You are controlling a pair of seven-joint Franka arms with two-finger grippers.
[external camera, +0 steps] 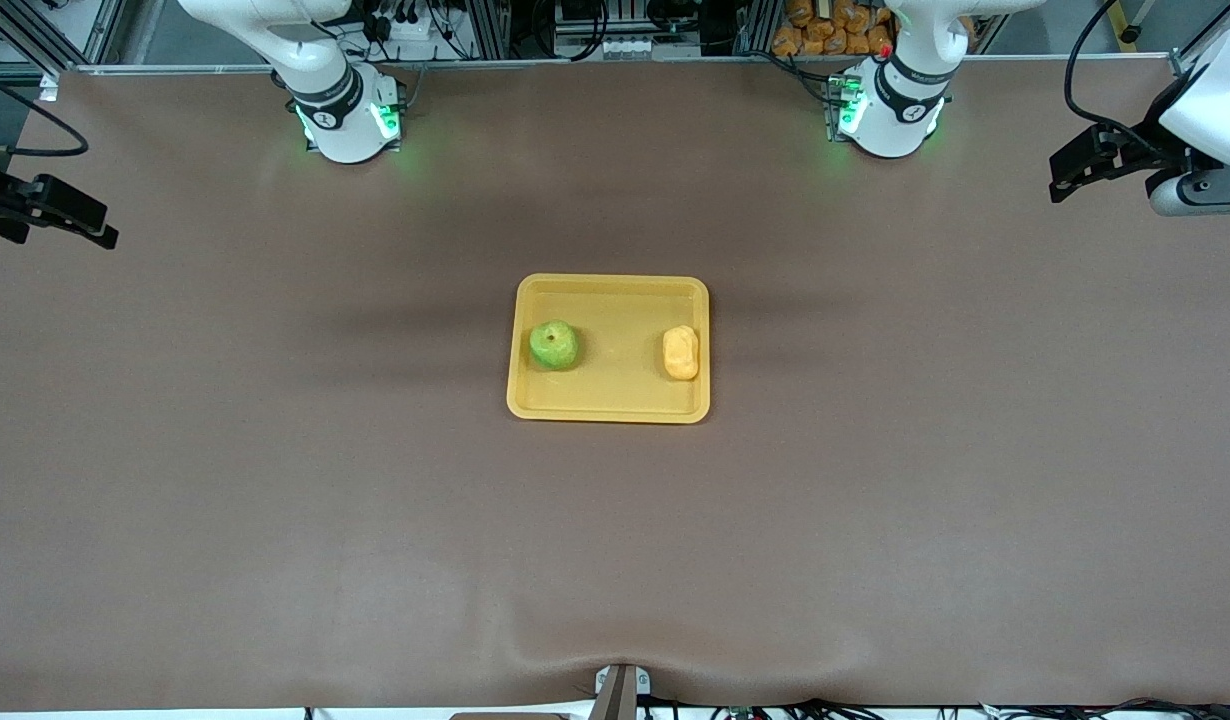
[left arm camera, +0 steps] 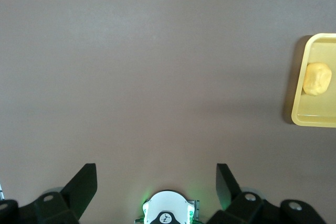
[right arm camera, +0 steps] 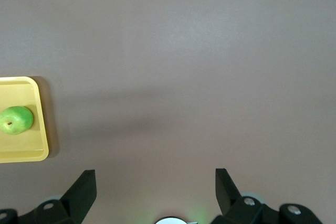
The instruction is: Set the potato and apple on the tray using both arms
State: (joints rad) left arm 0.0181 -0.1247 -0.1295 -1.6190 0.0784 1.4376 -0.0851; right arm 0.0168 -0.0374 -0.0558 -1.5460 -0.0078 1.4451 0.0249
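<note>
The yellow-orange tray (external camera: 615, 410) lies in the middle of the brown table. The green apple (external camera: 554, 344) sits on it at the right arm's end. The yellow potato (external camera: 681, 352) sits on it at the left arm's end. My left gripper (external camera: 1063, 172) is open and empty, held high over the table's left-arm end, well away from the tray. My right gripper (external camera: 100, 225) is open and empty over the table's right-arm end. The left wrist view shows its open gripper (left arm camera: 156, 171), the potato (left arm camera: 317, 78) and the tray's rim (left arm camera: 295, 98). The right wrist view shows its open gripper (right arm camera: 155, 174), the apple (right arm camera: 16, 119) and the tray (right arm camera: 23, 153).
The two green-lit arm bases (external camera: 350, 115) (external camera: 890, 110) stand at the table's edge farthest from the front camera, with cables and racks past them. A small camera mount (external camera: 620, 690) sits at the nearest edge. Bare brown table surrounds the tray.
</note>
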